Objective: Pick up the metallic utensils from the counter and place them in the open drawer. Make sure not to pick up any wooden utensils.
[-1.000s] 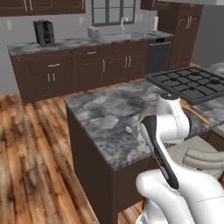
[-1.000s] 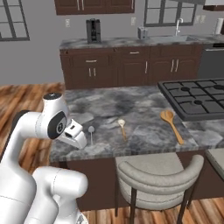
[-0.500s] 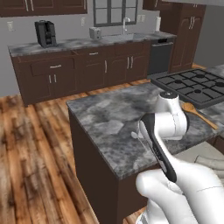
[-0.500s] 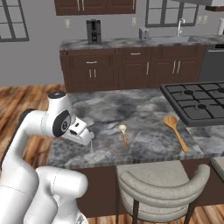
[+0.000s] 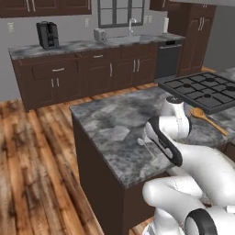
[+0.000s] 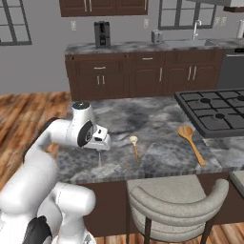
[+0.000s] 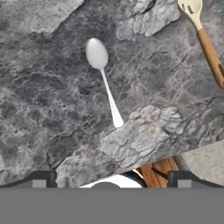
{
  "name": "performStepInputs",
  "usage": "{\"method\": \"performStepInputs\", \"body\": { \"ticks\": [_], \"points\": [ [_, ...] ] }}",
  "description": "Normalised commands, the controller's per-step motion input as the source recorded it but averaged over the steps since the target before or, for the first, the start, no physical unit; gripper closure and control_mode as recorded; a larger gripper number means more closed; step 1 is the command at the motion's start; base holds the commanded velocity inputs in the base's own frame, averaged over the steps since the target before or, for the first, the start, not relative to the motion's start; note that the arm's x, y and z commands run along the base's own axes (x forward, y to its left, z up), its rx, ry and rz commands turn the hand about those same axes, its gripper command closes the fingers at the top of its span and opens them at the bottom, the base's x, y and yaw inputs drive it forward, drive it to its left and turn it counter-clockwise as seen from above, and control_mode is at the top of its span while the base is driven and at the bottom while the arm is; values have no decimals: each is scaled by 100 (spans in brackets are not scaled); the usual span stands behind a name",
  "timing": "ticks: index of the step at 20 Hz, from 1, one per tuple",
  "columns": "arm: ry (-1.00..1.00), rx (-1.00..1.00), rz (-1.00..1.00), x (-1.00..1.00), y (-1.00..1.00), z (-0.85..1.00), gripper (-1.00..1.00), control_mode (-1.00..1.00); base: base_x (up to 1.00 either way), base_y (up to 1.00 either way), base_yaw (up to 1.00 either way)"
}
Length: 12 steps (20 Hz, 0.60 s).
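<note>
The marbled island counter (image 6: 157,119) is carrying every utensil in play; a gas cooktop (image 6: 214,112) is occupying its far right. The gripper (image 6: 101,143) is hovering above the slab's near edge with its fingers spread wide and empty. To its right a large wooden spoon (image 6: 190,143) and a short wooden utensil (image 7: 203,33) are lying, both to be avoided. The silver spoon (image 7: 104,83) is lying flat below the hand. The gripper is best descending centred on the slim handle, the jaws straddling it crosswise.

You see a smooth silvery metal spoon (image 7: 104,78) on the marbled grey stone counter (image 7: 52,109), beside a tan wooden utensil (image 7: 204,39) with matt grain.
</note>
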Motion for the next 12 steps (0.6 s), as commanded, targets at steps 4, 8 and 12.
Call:
{"method": "performStepInputs", "body": {
  "ticks": [4,8,12],
  "points": [
    [9,-9,27,100,0,-73,-100,-100,0,0,0],
    [5,-16,8,93,0,-65,-100,-100,0,0,0],
    [8,-5,0,69,0,-18,-100,-100,0,0,0]
  ]
}}
